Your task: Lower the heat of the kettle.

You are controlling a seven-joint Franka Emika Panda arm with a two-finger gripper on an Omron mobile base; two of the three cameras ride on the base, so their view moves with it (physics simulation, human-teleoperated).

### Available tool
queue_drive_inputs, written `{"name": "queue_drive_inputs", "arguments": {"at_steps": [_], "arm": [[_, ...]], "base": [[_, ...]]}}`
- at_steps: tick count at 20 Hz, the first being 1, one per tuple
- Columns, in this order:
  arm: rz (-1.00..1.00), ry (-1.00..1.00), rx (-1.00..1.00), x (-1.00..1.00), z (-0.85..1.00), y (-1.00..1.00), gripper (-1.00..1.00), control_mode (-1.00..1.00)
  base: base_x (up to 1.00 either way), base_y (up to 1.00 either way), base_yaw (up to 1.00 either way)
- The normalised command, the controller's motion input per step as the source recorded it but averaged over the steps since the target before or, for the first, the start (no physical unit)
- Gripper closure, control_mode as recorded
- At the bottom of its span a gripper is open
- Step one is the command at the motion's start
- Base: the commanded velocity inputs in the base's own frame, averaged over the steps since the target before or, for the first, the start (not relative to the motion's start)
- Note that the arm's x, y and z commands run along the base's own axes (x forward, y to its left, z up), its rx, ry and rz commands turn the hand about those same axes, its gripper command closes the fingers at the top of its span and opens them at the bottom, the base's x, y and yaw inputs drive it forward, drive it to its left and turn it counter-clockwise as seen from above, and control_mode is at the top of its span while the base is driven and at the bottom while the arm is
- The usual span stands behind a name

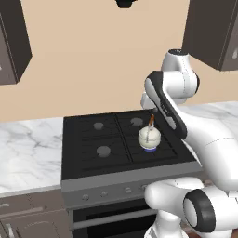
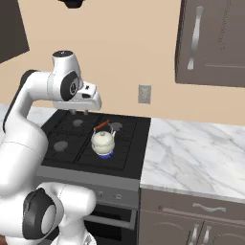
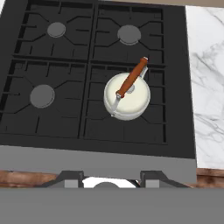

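Nearest you, the stove's knobs (image 1: pixel 128 189) line its front edge. The kettle (image 1: pixel 149 137) sits on the front-right burner; it looks rigid, smooth and light, best left untouched. Above, your hand (image 2: pixel 79 112) hangs empty; its opening is unclear.

A plain beige wall (image 2: pixel 124 43) backs the kitchen; dark brown upper cabinets (image 2: pixel 213 43) hang on it, one with a long silver handle; a grey outlet plate (image 2: pixel 144 94) sits on the wall; the white marble countertop (image 2: pixel 191 153) tops dark lower cabinets (image 2: pixel 191 222); a black stove (image 1: pixel 116 139) stands between the marble stretches.
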Motion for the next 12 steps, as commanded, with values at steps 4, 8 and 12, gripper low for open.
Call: {"name": "queue_drive_inputs", "arguments": {"at_steps": [4, 8, 12], "arm": [[0.00, -0.01, 0.00, 0.00, 0.00, 0.00, -1.00, 1.00], [0.00, 0.00, 0.00, 0.00, 0.00, 0.00, -1.00, 1.00], [0.00, 0.00, 0.00, 0.00, 0.00, 0.00, -1.00, 1.00]], "base": [[-0.01, 0.25, -0.04], [-0.03, 0.48, -0.09], [0.00, 0.32, -0.02]]}}
